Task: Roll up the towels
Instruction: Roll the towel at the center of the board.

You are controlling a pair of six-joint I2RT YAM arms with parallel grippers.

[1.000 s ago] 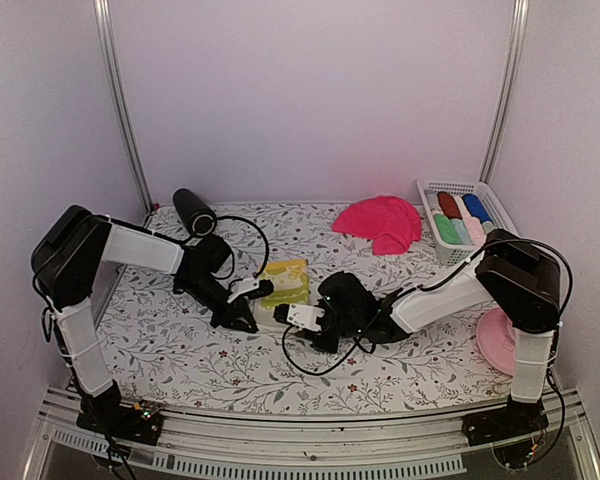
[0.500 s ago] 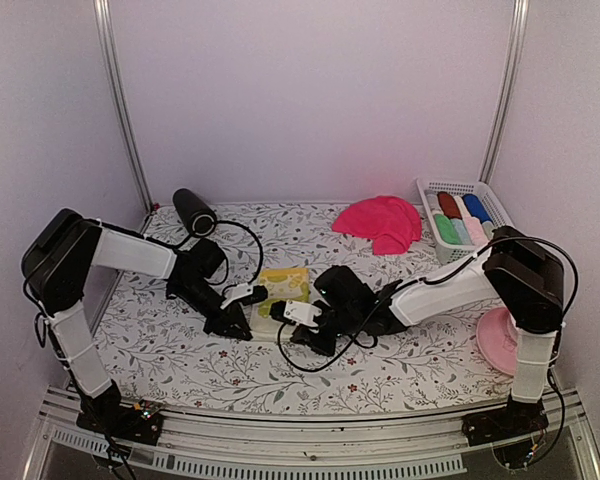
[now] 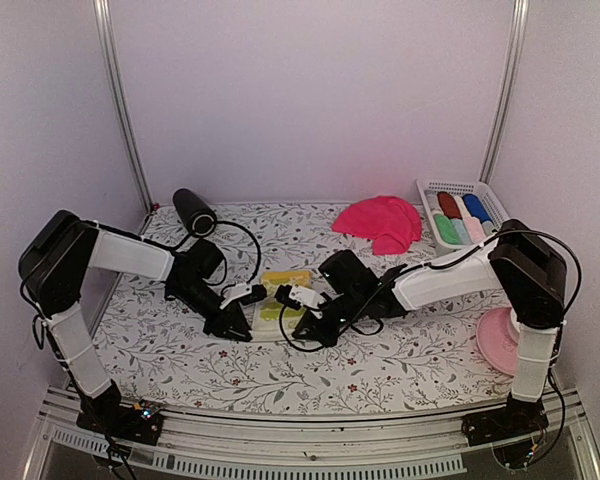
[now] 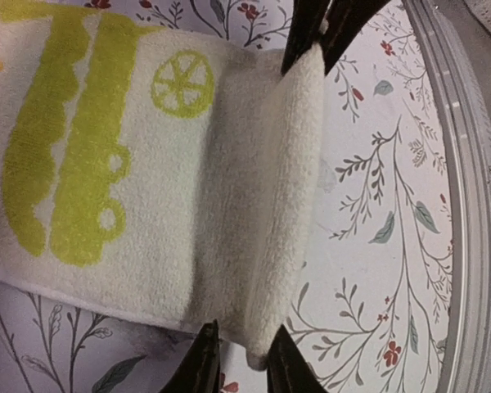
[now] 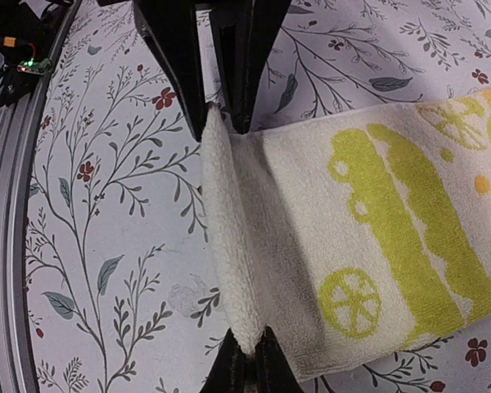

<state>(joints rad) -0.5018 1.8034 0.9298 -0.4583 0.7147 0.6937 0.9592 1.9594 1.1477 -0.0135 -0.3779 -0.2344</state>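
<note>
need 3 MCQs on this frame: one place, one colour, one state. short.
1. Where is the crumpled hot-pink cloth towel? A on the flower-patterned table, left of the white plastic basket; B inside that basket; C draped on the rear wall.
2. Print colour on the pale terry towel? A blue; B lime green; C red.
3. The right gripper is: A wide open in the air; B shut on a spoon; C shut on the pale towel's folded edge.
Key: 1 A, it lies outside the basket; 2 B, both wrist views show lime shapes; 3 C, its jaws pinch the fold.
</note>
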